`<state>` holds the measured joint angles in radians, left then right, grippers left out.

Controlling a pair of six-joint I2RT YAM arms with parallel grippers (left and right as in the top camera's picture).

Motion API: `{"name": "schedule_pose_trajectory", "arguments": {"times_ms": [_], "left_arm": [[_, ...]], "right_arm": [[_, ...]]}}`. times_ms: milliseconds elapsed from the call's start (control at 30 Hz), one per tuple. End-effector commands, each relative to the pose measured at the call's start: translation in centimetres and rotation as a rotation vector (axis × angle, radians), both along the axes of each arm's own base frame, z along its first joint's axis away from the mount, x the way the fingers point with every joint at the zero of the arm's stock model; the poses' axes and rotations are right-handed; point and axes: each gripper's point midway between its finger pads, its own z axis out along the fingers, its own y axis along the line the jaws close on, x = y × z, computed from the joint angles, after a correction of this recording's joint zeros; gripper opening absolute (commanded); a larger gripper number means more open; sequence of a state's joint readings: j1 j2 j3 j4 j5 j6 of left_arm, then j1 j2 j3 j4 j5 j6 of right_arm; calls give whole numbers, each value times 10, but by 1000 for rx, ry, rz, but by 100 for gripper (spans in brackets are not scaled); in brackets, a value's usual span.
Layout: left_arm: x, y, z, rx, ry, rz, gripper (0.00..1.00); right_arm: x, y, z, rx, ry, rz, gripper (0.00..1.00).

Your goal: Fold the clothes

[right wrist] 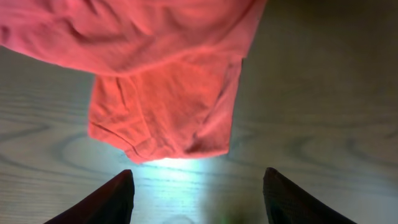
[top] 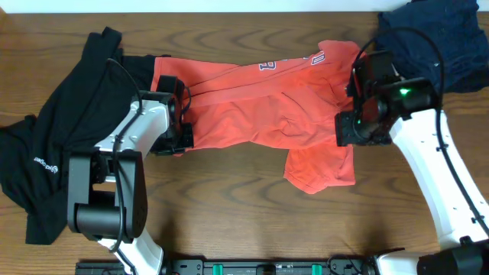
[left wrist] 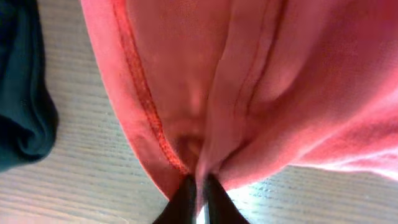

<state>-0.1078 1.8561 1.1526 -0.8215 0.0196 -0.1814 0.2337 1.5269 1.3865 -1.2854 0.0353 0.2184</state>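
Observation:
The red-orange T-shirt lies crumpled across the middle of the table, with white lettering showing near its far edge. My left gripper sits at the shirt's left edge. In the left wrist view its fingers are pinched shut on a fold of the shirt by the hem. My right gripper is over the shirt's right side. In the right wrist view its fingers are wide open and empty above bare wood, just short of a sleeve of the shirt. The black top lies spread at the left.
A dark navy garment is heaped at the far right corner. The black top's edge lies close to the left of my left gripper. Bare wooden table runs along the front.

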Motion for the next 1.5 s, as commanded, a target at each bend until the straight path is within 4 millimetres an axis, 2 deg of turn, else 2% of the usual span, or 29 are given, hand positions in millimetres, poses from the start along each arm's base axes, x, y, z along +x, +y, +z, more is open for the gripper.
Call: {"name": "schedule_pose_trajectory", "arguments": {"times_ms": [0,100,267,433,633,767,967,1033,1067,1133,1233,1333,1467], "left_arm": [[-11,3,-7,10,56,58,6],[-14,9,-1,14,61,128,6],[-3,27,18,6,-18,308,6],[11,31,30,-12,-103,331,6],[25,28,32,-40,-154,338,6],[26,28,32,-41,-159,338,6],[25,27,32,-43,-153,338,6],[24,27,31,-43,-151,338,6],[23,27,31,-42,-148,338,6],[21,27,32,-41,-141,337,6],[18,27,39,-42,-147,337,6],[16,28,55,-42,-180,333,6],[10,34,84,-18,-245,336,6]], "right_arm": [[-10,-1,-17,-15,43,-61,66],[-22,3,-33,-16,84,-69,66],[-44,16,-64,16,158,-66,63],[-65,21,-92,9,210,-91,57],[-86,22,-127,-5,238,-138,50],[-89,21,-147,9,212,-165,52],[-82,23,-163,33,150,-170,51],[-75,21,-163,24,117,-171,44],[-71,20,-163,19,101,-172,35],[-65,18,-160,16,86,-180,4],[-59,16,-150,16,82,-178,1],[-52,11,-129,9,74,-153,1],[-41,1,-80,6,60,-142,1]]}}
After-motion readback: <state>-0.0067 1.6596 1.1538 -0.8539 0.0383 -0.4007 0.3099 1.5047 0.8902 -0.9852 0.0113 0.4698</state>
